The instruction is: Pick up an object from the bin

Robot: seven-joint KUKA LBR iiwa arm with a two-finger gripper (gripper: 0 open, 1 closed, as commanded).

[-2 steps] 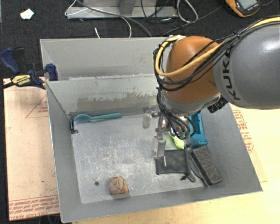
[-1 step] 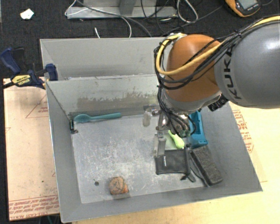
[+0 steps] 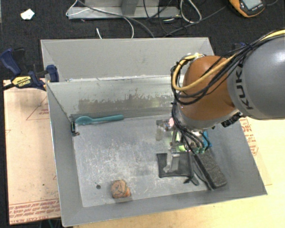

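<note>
Bin [image 3: 120, 151], contents listed from left to right with reference to the gripper [image 3: 175, 158]. A teal spoon [image 3: 97, 119] lies flat along the foot of the back wall, well to the left of the gripper and further back, with its head pointing left. A small brown rounded lump [image 3: 120, 189] rests on the bin floor, well apart from the gripper, to its left and nearer the front wall. The gripper hangs low over the right part of the floor, below the orange wrist cover [image 3: 203, 90]. Its degree of opening cannot be told from this view. A dark flat angular piece [image 3: 164, 165] lies directly beneath the gripper; contact between the two cannot be confirmed. A long dark grey block [image 3: 214, 171] lies just to the right of the gripper, set at a slant toward the front right corner.
</note>
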